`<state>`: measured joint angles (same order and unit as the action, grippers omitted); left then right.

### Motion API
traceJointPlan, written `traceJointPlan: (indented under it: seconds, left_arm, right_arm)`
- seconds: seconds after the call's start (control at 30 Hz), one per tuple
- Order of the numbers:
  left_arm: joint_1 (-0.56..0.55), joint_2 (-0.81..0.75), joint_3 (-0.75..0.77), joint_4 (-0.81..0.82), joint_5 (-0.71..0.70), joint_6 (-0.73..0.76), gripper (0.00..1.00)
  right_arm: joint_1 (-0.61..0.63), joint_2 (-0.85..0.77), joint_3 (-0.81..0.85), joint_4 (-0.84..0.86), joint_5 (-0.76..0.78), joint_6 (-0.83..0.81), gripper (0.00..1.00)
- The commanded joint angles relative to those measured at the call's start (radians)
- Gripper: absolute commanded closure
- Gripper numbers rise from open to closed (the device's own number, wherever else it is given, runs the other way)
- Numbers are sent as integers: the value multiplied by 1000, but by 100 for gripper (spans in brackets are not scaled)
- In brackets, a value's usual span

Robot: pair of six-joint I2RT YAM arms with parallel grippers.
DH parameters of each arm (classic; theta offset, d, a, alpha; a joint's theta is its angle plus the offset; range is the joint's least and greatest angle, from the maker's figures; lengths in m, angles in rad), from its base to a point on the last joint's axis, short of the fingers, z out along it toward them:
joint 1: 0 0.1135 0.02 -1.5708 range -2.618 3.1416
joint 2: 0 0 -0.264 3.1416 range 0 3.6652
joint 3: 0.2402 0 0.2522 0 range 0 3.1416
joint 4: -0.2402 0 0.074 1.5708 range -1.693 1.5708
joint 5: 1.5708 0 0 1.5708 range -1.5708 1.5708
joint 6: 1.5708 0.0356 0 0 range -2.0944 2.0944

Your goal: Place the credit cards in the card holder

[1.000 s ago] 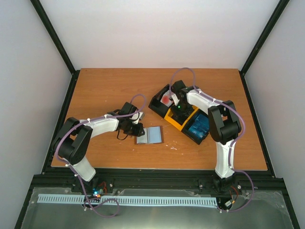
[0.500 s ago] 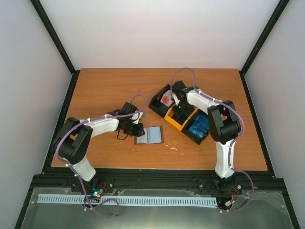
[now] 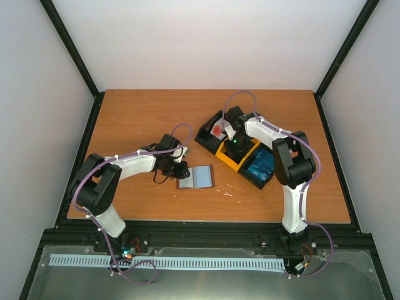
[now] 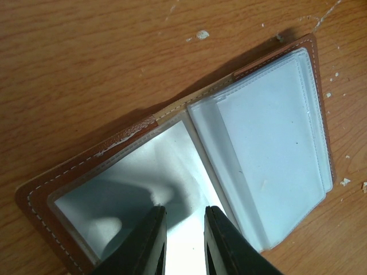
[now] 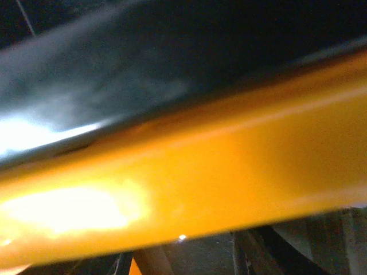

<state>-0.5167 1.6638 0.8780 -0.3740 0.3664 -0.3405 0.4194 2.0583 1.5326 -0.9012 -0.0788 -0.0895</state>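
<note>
You are looking at a very close, out-of-focus view. A broad yellow-orange band [image 5: 229, 166], part of the tray, crosses the whole frame, tilted so that its right end sits higher than its left. A bright glare patch lies on its left part. A black surface [image 5: 172, 63] meets the band along its upper edge and carries a second glare at the far left. Below the band, dark blurred shapes [image 5: 269, 252] show at the lower right; you cannot identify them.

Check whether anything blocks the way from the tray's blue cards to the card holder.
Nothing visible lies on the table between tray and card holder. The blue cards must clear the tray's wall; the left gripper sits over the holder's left page, its right pockets uncovered.
</note>
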Motion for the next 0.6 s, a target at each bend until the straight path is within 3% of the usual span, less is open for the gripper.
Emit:
traceJointPlan:
  seconds: [0.0, 0.57]
  left_arm:
    - [7, 13, 15, 14, -4, 21, 80]
    - [7, 7, 13, 15, -7, 13, 80]
  right_arm:
    - [-5, -25, 13, -34, -75, 4, 55]
    - [-23, -36, 29, -64, -150, 26, 64]
